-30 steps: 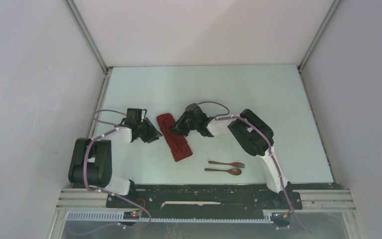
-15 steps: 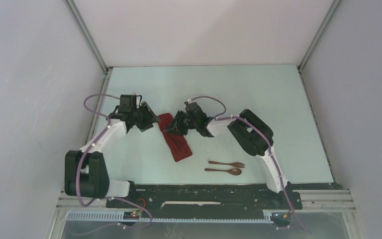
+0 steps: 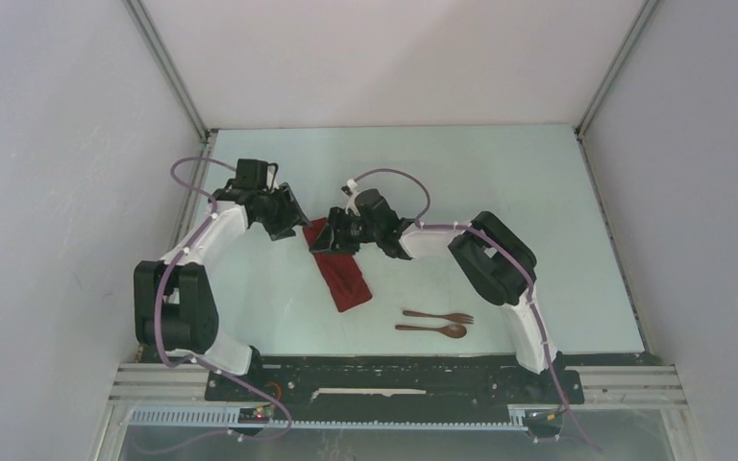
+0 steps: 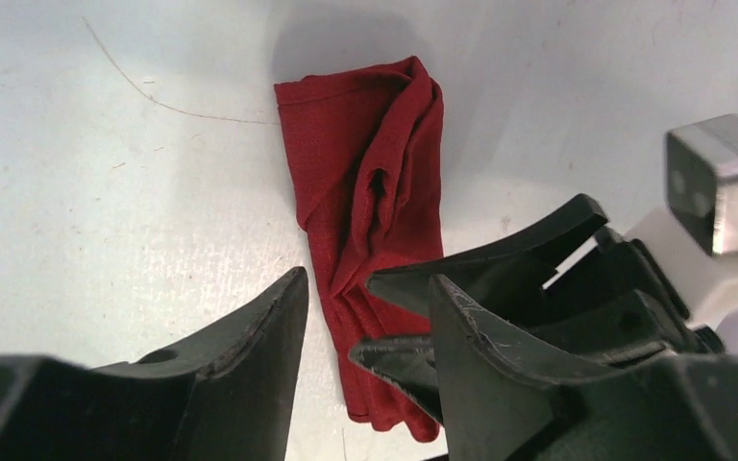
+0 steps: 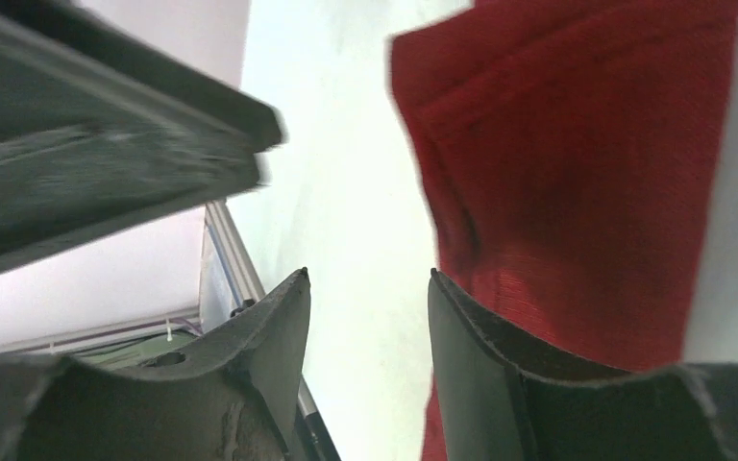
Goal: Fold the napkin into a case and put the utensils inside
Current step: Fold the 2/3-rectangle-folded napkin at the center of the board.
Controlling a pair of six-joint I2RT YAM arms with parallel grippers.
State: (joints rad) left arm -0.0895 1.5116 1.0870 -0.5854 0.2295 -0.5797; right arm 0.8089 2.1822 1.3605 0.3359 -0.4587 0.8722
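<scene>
The napkin [image 3: 342, 274] lies on the table as a narrow, long, dark red folded strip with rumpled folds; it also shows in the left wrist view [image 4: 365, 182] and the right wrist view [image 5: 586, 163]. My left gripper [image 3: 293, 222] is open and empty just left of the strip's far end [image 4: 365, 298]. My right gripper [image 3: 332, 236] is open over that same far end, with one finger [image 5: 500, 384] above the cloth and the gap [image 5: 367, 283] over bare table. The brown fork [image 3: 439, 316] and spoon [image 3: 431, 329] lie side by side near the front, right of the strip.
My two grippers are very close together; the right gripper's fingers [image 4: 408, 363] show between my left fingers. The left wall's metal rail [image 3: 192, 192] runs just behind my left arm. The table [image 3: 500, 211] is pale green.
My left gripper has swung away from me to the strip's far end. My right gripper has risen a little and turned above that same end. The napkin, fork and spoon have not moved.
</scene>
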